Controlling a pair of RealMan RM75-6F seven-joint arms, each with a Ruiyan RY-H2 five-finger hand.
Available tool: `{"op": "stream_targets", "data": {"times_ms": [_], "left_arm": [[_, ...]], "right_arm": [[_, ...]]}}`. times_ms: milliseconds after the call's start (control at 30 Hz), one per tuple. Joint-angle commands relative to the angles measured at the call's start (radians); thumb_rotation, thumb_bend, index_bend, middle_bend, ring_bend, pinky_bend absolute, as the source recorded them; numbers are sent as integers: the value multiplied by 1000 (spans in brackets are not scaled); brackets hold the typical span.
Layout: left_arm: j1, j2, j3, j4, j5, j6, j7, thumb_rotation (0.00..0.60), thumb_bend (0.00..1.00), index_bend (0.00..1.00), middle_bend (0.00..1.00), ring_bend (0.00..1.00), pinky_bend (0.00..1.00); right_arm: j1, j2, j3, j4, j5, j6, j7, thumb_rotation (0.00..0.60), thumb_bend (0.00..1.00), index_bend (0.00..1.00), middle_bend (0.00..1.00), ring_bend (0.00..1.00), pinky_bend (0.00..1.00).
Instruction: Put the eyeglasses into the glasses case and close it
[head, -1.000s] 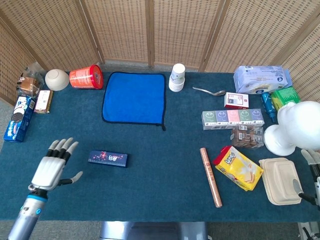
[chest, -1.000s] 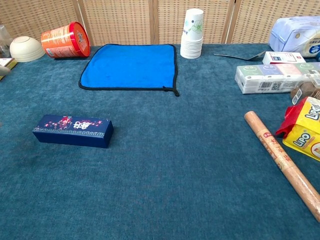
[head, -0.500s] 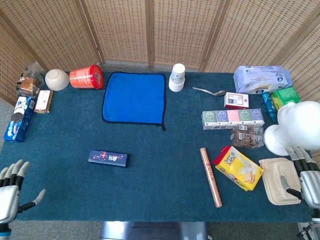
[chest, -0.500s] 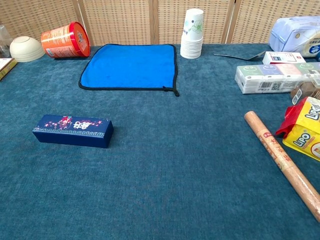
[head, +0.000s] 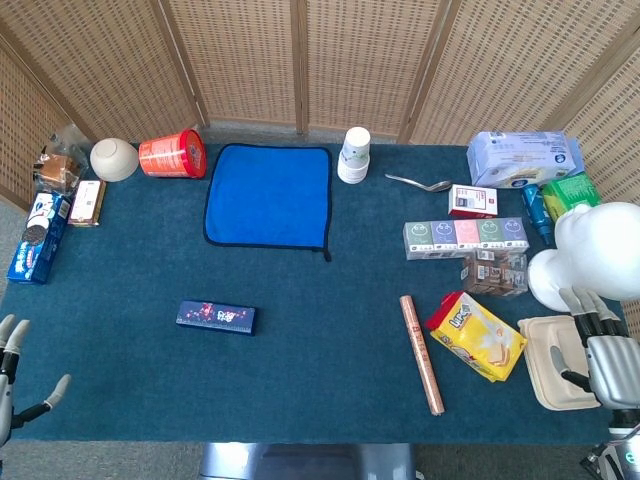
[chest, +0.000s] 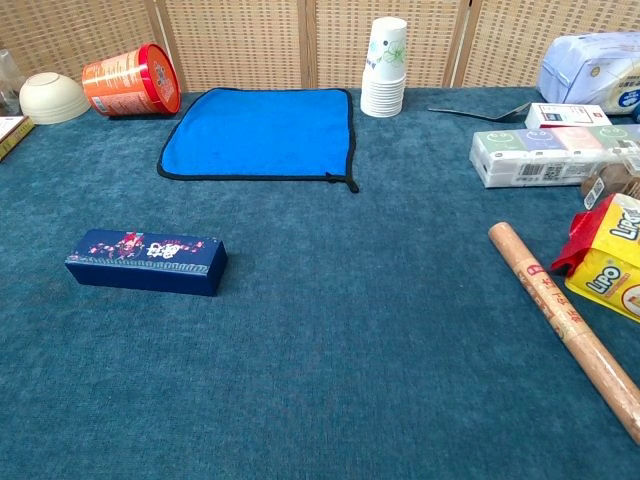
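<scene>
the left hand (head: 10, 375) sat at the bottom left corner of the head view, over the near edge of the table (head: 320, 360), its fingers apart and upright, thumb out to the side, holding nothing. the right hand (head: 600, 345) sat at the far right edge, above a beige clamshell box (head: 555, 365), fingers spread and pointing away, also holding nothing; whether it touched the box could not be told. neither hand appeared in the chest view. the glasses case (head: 216, 317), a long dark blue box with a floral print on its lid, lay closed and flat on the blue cloth-covered table, left of centre and well apart from both hands. no eyeglasses could be made out in either view. beyond the case lay a blue towel (head: 268, 195) spread flat, with a red tub (head: 172, 155) on its side and a white bowl (head: 114, 158) to its left. a stack of paper cups (head: 354, 155) stood just right of the towel's far corner. on the right half, a brown cylindrical roll (head: 422, 353) lay lengthwise, a yellow snack bag (head: 478, 336) just beside it, and a row of tissue packs (head: 465, 238) further back, near a metal spoon (head: 418, 183).
</scene>
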Motion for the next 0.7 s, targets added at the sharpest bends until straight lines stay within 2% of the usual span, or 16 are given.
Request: {"op": "stream_targets", "data": {"times_ms": [33,367,700], "left_arm": [[-3,4,-5,-6,-2,-21,-12,318,223,0,0,0,0],[-23,10,-25,-41,24,-59,8,318,222,0,0,0,0],[-44,27,-43,-79,41,-86,37,317,222,0,0,0,0]], "right_arm": [[-4,1,3,3,7,7,4,575,409,0,11,0,187],[-31,7,5,22,20,52,38,579,409,0,11,0,182],[-35,-6,4,47,25,51,60,578,409,0,11,0,182]]}}
